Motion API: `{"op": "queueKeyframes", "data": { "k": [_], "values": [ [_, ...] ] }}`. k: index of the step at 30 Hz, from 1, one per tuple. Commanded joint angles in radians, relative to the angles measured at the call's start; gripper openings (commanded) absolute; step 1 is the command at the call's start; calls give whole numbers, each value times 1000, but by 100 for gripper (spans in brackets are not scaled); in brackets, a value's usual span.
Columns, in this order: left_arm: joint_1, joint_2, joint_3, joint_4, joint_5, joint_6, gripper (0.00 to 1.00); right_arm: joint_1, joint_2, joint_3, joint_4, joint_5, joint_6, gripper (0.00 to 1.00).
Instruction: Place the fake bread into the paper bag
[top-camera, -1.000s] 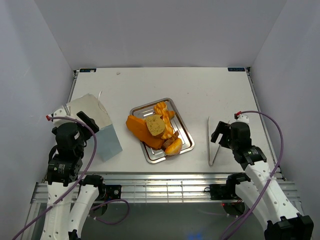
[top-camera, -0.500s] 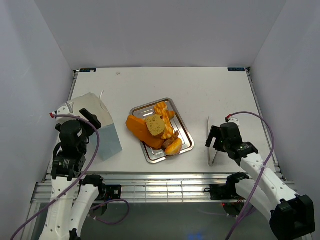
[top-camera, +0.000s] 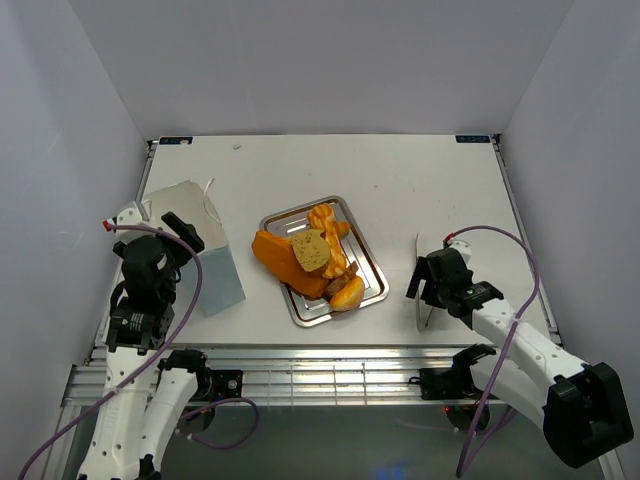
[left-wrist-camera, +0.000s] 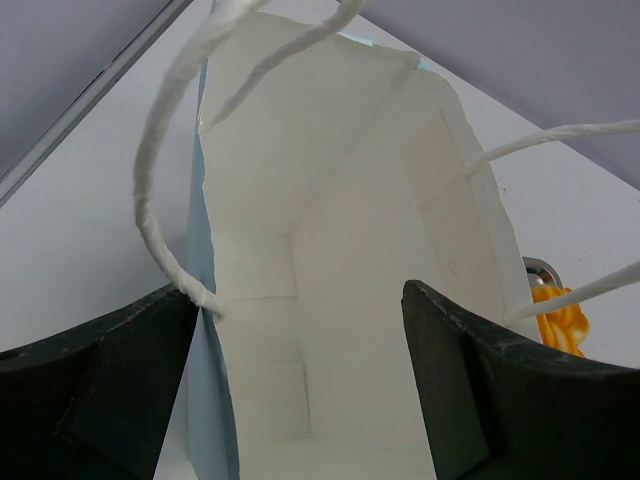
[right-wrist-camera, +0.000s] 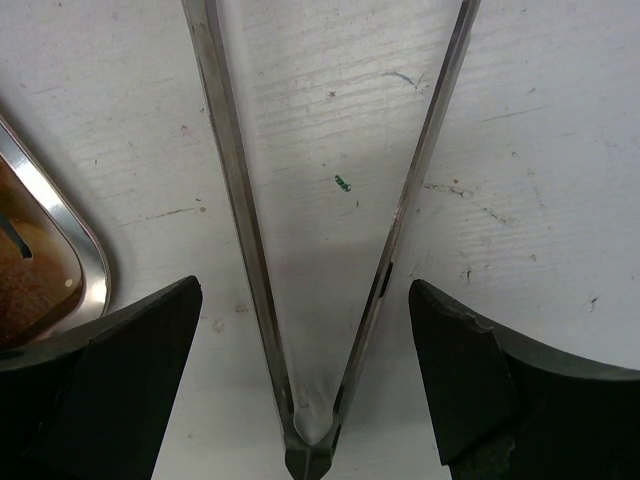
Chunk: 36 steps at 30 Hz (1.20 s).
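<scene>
The fake bread (top-camera: 318, 258) is a heap of glossy orange pastries, with a long loaf (top-camera: 276, 258) and a round tan bun (top-camera: 311, 250), on the silver tray (top-camera: 372, 272) at the table's middle. An orange piece also shows in the left wrist view (left-wrist-camera: 560, 310). The paper bag (top-camera: 200, 255) leans at the left, white inside (left-wrist-camera: 330, 260), pale blue outside, string handles loose. My left gripper (top-camera: 170, 232) (left-wrist-camera: 300, 400) is open at the bag's mouth, one finger on each side. My right gripper (top-camera: 422, 283) (right-wrist-camera: 305, 380) is open, low over the table.
Metal tongs (top-camera: 418, 258) lie on the table right of the tray. In the right wrist view their V (right-wrist-camera: 320, 250) lies between my fingers, hinge end near me. The tray's corner (right-wrist-camera: 70, 255) is at the left. White walls close in the table.
My right gripper has moved left and down over the tongs. My left gripper has shifted slightly forward at the bag, whose mouth has tipped a little.
</scene>
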Motion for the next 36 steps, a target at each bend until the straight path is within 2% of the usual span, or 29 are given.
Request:
{"op": "queueKeyframes", "data": {
  "k": [1,9,18,26,36],
  "values": [
    [5,-7,-7,29,-5,14,93,7,19,-3,73,65,32,90],
    [4,-14,-13,45,6,18,93,7,94,5,142,55,18,90],
    [-4,-17,-18,54,22,24,93,7,171,-35,253,79,-8,100],
    [-4,-13,-19,57,30,26,93,7,194,-39,280,84,-27,77],
    [-5,-14,-22,60,41,27,93,7,232,-7,251,41,-77,78]
  ]
}}
